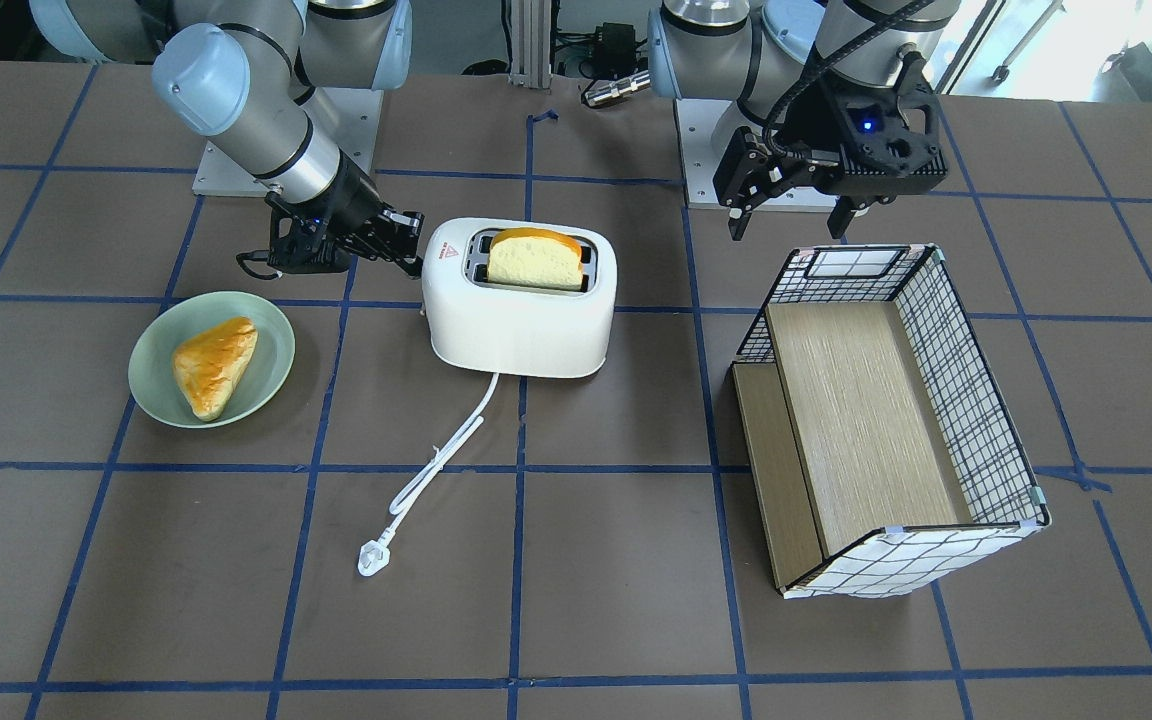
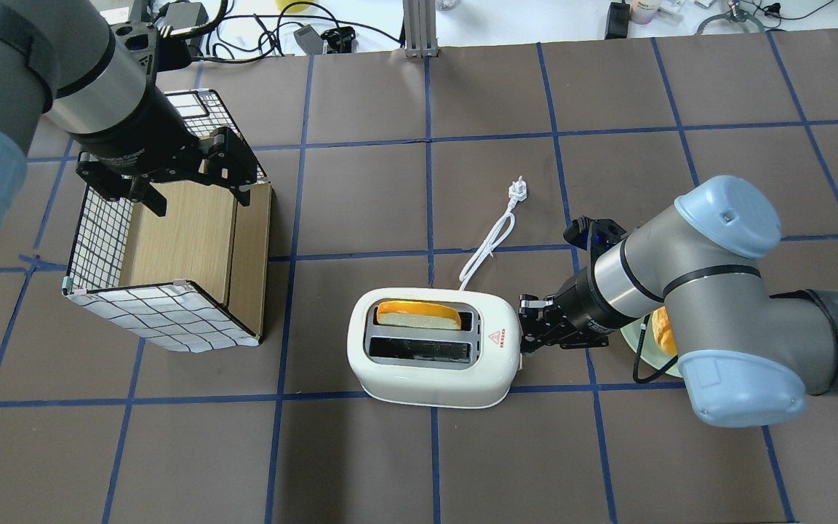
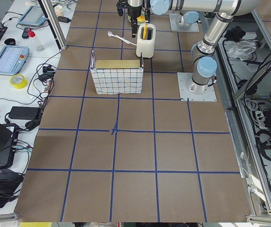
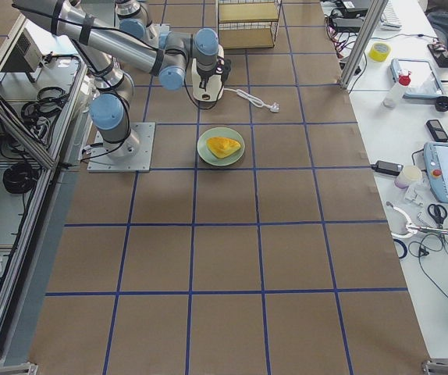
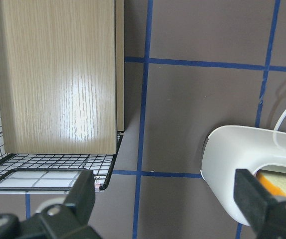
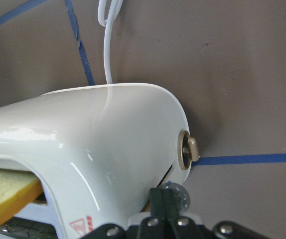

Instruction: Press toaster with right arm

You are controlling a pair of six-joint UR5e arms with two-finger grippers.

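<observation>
The white toaster (image 1: 521, 320) stands mid-table with a bread slice (image 1: 534, 258) up in one slot. It also shows in the overhead view (image 2: 426, 375) and the right wrist view (image 6: 108, 134). My right gripper (image 2: 523, 336) is shut and points steeply down, its tips against the toaster's end with the red triangle sticker. In the right wrist view the right gripper (image 6: 165, 199) sits just below a brass dial (image 6: 188, 149). It shows at the left of the front view (image 1: 414, 245). My left gripper (image 2: 197, 196) is open and empty above the wire basket (image 2: 164, 316).
The toaster's white cord runs to a plug (image 1: 372, 557) on the table in front. A green plate (image 1: 151, 380) with a bread piece (image 1: 214, 365) lies under my right arm. The wire basket (image 1: 966, 390) with a wooden shelf lies on its side by my left arm.
</observation>
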